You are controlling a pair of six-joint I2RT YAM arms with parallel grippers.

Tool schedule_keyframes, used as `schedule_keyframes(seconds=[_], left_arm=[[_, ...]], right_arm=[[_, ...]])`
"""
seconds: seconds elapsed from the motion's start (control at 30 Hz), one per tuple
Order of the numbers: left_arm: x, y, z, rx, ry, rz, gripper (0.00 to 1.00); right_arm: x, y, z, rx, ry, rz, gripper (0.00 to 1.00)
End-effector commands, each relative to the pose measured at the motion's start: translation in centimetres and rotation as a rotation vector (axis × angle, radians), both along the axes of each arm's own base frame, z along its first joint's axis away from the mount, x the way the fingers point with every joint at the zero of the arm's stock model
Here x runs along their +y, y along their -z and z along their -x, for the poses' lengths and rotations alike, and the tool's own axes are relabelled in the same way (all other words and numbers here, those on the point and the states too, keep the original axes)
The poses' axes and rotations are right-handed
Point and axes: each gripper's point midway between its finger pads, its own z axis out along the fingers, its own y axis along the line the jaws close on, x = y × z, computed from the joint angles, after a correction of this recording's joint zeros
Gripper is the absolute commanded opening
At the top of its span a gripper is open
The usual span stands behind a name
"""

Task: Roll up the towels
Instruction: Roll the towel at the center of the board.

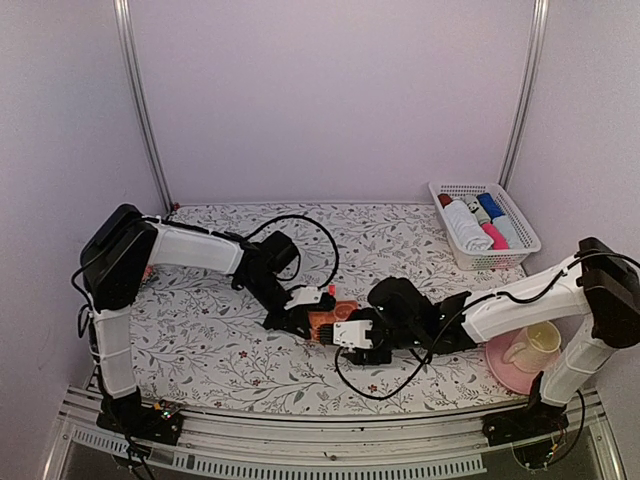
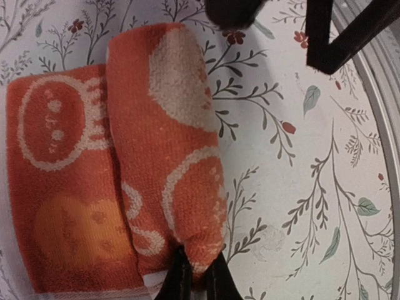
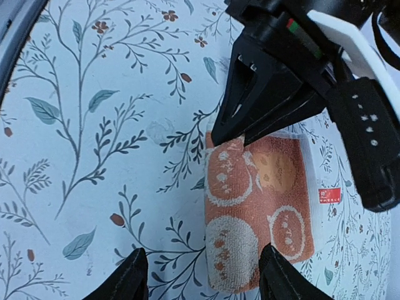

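The orange-red towel (image 1: 326, 322) with white face prints lies on the floral tablecloth at the middle front. In the left wrist view its right part is rolled into a thick tube (image 2: 169, 137) and its left part lies flat (image 2: 59, 187). My left gripper (image 2: 197, 269) is shut on the near end of the roll. My right gripper (image 3: 203, 275) is open just short of the roll's other end (image 3: 234, 250), and the roll lies between its fingers' lines. The left gripper (image 3: 240, 134) pinches the near end. No loose light blue towel shows on the table.
A white basket (image 1: 522, 224) with several rolled cloths stands at the back right. A yellow cup (image 1: 535, 345) sits on a pink plate (image 1: 497, 366) by the right arm's base. The metal front rail (image 2: 381, 125) runs along the table's near edge. Black cables trail behind both wrists.
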Motion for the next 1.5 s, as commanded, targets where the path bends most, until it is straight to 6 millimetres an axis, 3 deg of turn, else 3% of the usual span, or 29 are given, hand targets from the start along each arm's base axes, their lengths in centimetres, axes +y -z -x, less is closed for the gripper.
schedule_keyframes(seconds=[0.0, 0.23, 0.6, 0.67, 0.8, 0.87, 1.07, 1.17, 1.47], left_arm=[[3.8, 4.4, 2.8, 0.248, -0.041, -0.189, 0.0], [4.0, 4.7, 2.5, 0.295, -0.044, -0.195, 0.0], [4.5, 4.5, 1.8, 0.313, -0.047, -0.193, 0.01], [4.5, 4.3, 1.5, 0.303, -0.054, -0.187, 0.06], [4.2, 3.2, 0.1, 0.256, -0.085, -0.155, 0.28], [4.0, 2.2, -1.1, 0.213, -0.111, -0.129, 0.43], [3.8, -2.3, -4.6, 0.048, -0.205, -0.006, 0.66], [4.4, -3.7, -5.4, -0.062, -0.237, 0.05, 0.71], [6.1, -5.1, -5.5, -0.371, -0.256, 0.179, 0.69]], right_arm=[[1.5, 1.2, -3.1, -0.153, 0.051, 0.07, 0.61], [2.5, 3.5, -5.1, -0.2, 0.097, 0.15, 0.6], [1.9, 7.2, -5.4, -0.109, 0.094, 0.279, 0.31], [1.9, 7.7, -5.0, -0.068, 0.084, 0.29, 0.24], [1.8, 8.1, -4.3, 0.002, 0.074, 0.308, 0.2], [1.9, 8.3, -3.9, 0.046, 0.067, 0.317, 0.17], [1.8, 8.7, -2.5, 0.175, 0.05, 0.333, 0.14], [1.7, 8.8, -1.9, 0.244, 0.043, 0.339, 0.13], [3.6, 6.8, -0.7, 0.461, 0.025, 0.3, 0.15]])
